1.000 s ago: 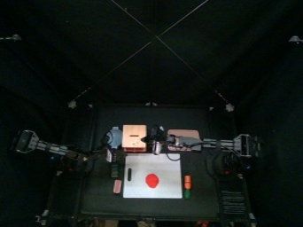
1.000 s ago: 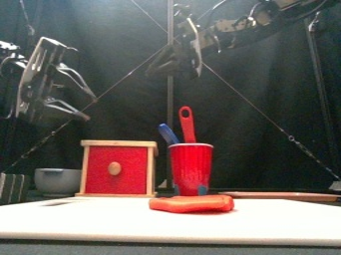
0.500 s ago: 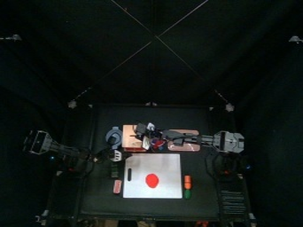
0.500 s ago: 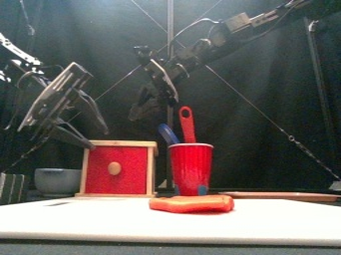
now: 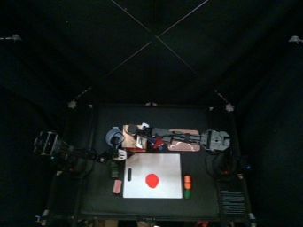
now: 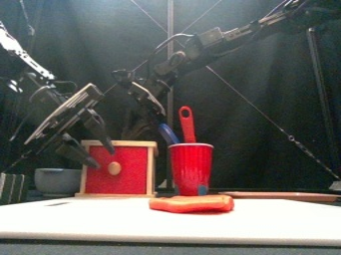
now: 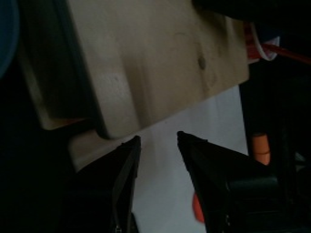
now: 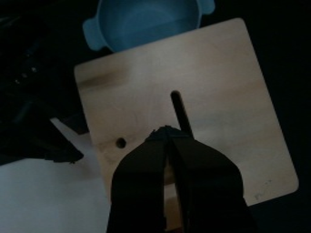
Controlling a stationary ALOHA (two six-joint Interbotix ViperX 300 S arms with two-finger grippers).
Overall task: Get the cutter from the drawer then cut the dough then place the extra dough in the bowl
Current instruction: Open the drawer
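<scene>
The pale wooden box [image 8: 206,91] with the red drawer front [image 6: 134,177] stood toward the back of the table [image 5: 95,206]. My right jaws hung pressed together, holding nothing, over the box's top at one end of its slot. My left jaws stood narrowly apart and empty, just before the drawer front. I could not tell whether they touched it. The flat red dough disc [image 6: 190,203] lay on the white cutting board [image 6: 273,224] nearer the front, apart from both. A blue-grey bowl [image 6: 56,180] sat beside the box.
</scene>
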